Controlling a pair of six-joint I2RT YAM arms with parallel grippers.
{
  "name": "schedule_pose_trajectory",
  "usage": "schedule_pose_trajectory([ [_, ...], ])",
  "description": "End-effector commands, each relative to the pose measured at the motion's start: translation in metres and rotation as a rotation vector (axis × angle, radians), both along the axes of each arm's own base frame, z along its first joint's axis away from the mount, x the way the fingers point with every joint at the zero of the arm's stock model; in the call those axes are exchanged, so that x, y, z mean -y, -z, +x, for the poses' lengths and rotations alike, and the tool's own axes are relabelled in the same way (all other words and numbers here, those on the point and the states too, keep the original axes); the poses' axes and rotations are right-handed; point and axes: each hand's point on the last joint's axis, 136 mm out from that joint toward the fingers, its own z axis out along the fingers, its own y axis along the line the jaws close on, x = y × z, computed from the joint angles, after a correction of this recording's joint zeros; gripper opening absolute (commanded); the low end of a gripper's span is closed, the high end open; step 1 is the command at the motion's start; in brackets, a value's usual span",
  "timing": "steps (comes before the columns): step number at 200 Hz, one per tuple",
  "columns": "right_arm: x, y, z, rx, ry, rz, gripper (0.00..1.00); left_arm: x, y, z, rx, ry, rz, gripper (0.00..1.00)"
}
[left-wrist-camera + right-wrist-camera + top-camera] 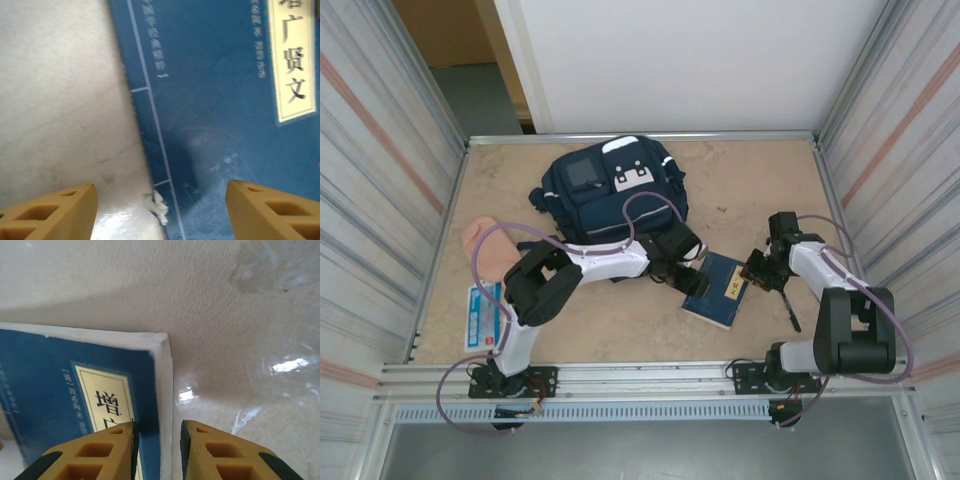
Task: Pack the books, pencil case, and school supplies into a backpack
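Note:
The navy backpack lies at the back of the table. A thin blue book with a pale gold label lies flat in front of it. My left gripper hangs over the book's left edge, open, its fingers wide apart either side of the spine. My right gripper is at the book's right corner. Its jaws stand narrowly apart over the white page edge; one finger is above the cover, the other above the bare table. A peach lump, a light-blue oblong and a dark pen lie loose.
Corrugated walls close in the table on the left and right. A metal rail runs along the near edge by the arm bases. The peach lump and blue oblong lie close to the left arm's elbow.

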Motion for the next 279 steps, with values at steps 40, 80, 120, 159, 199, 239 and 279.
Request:
schedule_pose_trajectory([
  [40,-0.041,0.015,-0.02,-0.08,-0.133,0.141,0.21,0.01,-0.012,-0.038,-0.26,-0.03,-0.122,0.67],
  [80,-0.075,0.011,-0.029,-0.055,-0.216,0.255,0.22,-0.027,-0.034,-0.052,-0.247,-0.102,-0.123,0.67],
  [120,-0.097,0.009,-0.044,-0.077,-0.265,0.292,0.27,-0.095,-0.024,-0.067,-0.226,-0.255,-0.037,0.68],
  [159,-0.091,-0.009,-0.06,-0.082,-0.289,0.219,0.35,-0.112,-0.019,-0.078,-0.234,-0.295,-0.064,0.68],
  [199,-0.09,-0.003,-0.078,-0.148,-0.314,0.092,0.32,-0.1,-0.013,-0.083,-0.25,-0.266,-0.087,0.68],
  [239,-0.096,0.026,-0.084,-0.198,-0.317,0.077,0.19,-0.08,-0.011,-0.085,-0.305,-0.226,-0.139,0.68],
  [279,-0.13,0.038,-0.093,-0.201,-0.422,0.181,0.11,-0.073,-0.006,-0.085,-0.403,-0.247,-0.193,0.68],
])
